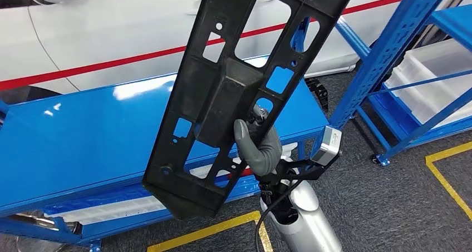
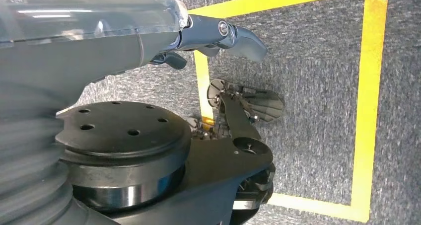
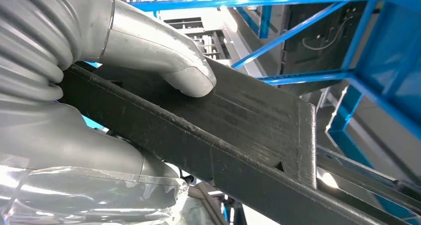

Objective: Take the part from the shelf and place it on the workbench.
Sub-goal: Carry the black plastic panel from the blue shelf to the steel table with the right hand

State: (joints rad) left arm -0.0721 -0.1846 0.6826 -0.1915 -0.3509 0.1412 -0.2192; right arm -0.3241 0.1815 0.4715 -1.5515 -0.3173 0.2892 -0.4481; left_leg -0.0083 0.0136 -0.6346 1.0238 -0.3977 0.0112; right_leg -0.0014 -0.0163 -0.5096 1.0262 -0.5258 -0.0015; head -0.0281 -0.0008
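Observation:
A long black plastic part (image 1: pixel 234 79) with several cut-out holes stands tilted in front of me, over the blue workbench (image 1: pixel 83 135). My right hand (image 1: pixel 259 146) grips the part near its lower middle from behind. Close up, the grey thumb (image 3: pixel 183 71) presses on the part's flat black edge (image 3: pixel 248 125). My left hand (image 2: pixel 213 34) hangs over the grey carpet with its thumb stretched out and nothing in it.
A blue steel shelf (image 1: pixel 389 52) stands at the right with white bins (image 1: pixel 434 79) on its lower level. A white car body with a red stripe (image 1: pixel 111 57) lies behind the workbench. Yellow tape lines (image 1: pixel 445 174) mark the grey floor.

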